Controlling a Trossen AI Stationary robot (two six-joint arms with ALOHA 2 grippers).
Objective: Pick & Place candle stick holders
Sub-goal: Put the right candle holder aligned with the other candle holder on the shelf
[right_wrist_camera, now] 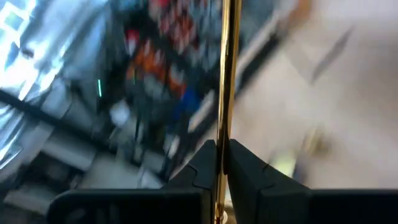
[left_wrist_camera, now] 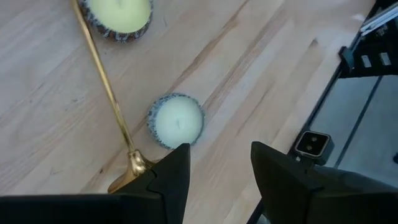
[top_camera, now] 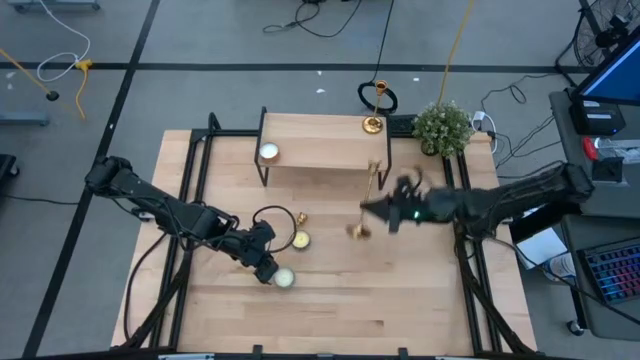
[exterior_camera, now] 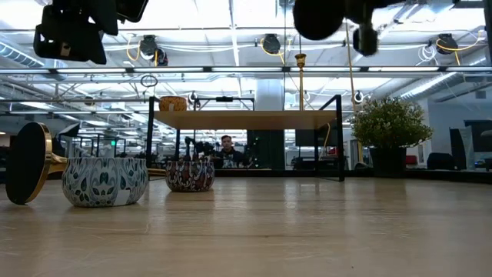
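Observation:
One gold candlestick (top_camera: 373, 108) stands by its base on the far right corner of a raised wooden shelf (top_camera: 320, 140); it also shows in the low view (exterior_camera: 300, 77). A second (left_wrist_camera: 107, 84) lies on its side on the table under my left arm, its round base (exterior_camera: 27, 161) on edge. My right gripper (top_camera: 378, 210) is shut on the third (top_camera: 366, 195), right of the table's middle. My left gripper (left_wrist_camera: 214, 168) is open and empty, above the table, over a white candle tin (left_wrist_camera: 176, 121) and beside the lying candlestick's base. My right gripper pinches the candlestick's thin stem (right_wrist_camera: 225, 124) between its two fingers, which lie across it. In the high view the stick's base (top_camera: 357, 231) lies toward the near edge and its top (top_camera: 373, 170) toward the shelf. No part of it shows on the table in the low view.
Two patterned candle tins (top_camera: 299, 240) (top_camera: 284, 278) sit near my left gripper. A pale candle (top_camera: 268, 152) sits on the shelf's left end. A potted plant (top_camera: 442, 128) stands at the far right corner. Bare table lies along the near edge.

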